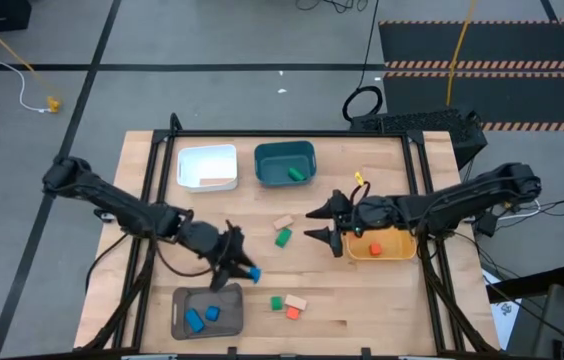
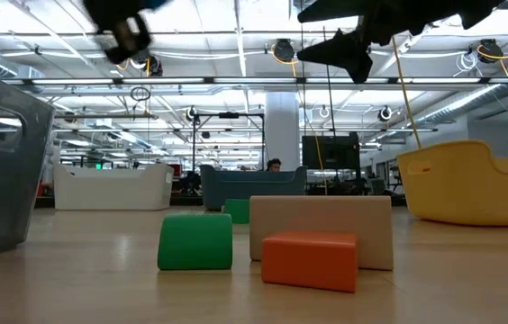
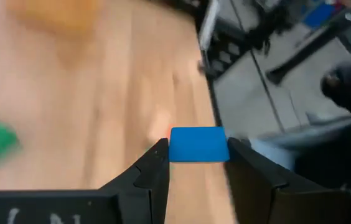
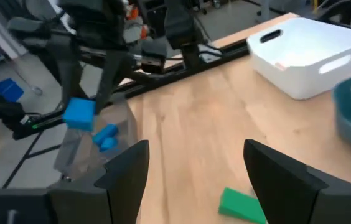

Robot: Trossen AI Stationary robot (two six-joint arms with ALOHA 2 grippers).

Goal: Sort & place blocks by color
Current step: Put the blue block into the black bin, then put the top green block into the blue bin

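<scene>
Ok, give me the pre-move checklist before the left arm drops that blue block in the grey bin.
1. Grip: left gripper shut on the blue block, block square between the fingers: ok.
2. Position: block is beside the grey bin, near its upper right corner, not over it: not ok.
3. Bin contents: two blue blocks only, colour matches: ok.
4. Space left in the bin: ok.
5. Right gripper open, empty, far off near the yellow bin: ok.
6. Height above the bin wall: well clear: ok.
</scene>
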